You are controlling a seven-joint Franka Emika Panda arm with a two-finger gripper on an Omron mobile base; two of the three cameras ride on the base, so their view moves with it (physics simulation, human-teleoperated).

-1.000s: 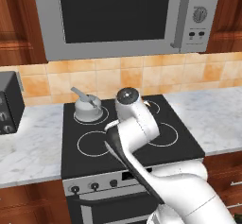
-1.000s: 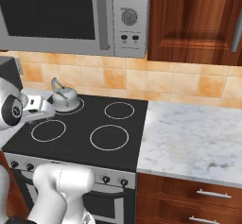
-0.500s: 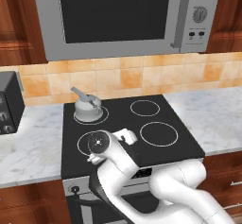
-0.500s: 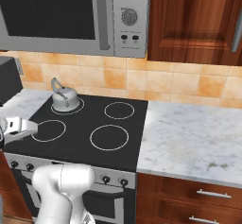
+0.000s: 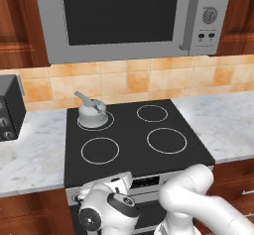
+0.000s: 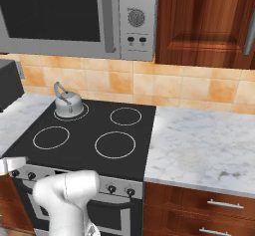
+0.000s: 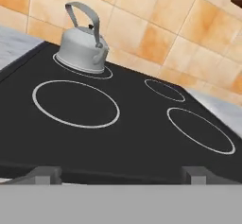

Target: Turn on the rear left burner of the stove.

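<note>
Left base view shows the stove (image 5: 136,145) between two marble counters, under a grey microwave (image 5: 124,18). Its flat black glass top carries four white rings. The rear left burner (image 5: 94,121) is at the back left, and a silver kettle (image 5: 92,114) stands on it and covers most of the ring. The arm is folded low before the silver front panel (image 5: 149,183). I cannot tell here whether the jaws are apart or closed.

Right base view shows the same top from the other side. The kettle (image 6: 68,104) sits on the rear left ring (image 6: 69,112), and small black knobs (image 6: 112,189) stand in a row on the panel. These knobs are what must be handled. I judge them rigid, smooth and small, so the fingers should pinch one across its sides and twist. Which knob belongs to the rear left burner I cannot read.

Hand view looks low over the front edge of the glass. Two finger tips (image 7: 45,175) rise far apart at the bottom, so the jaws stand released and hold nothing. The kettle (image 7: 82,48) stands at the back, before an orange tile wall (image 7: 156,24).
</note>
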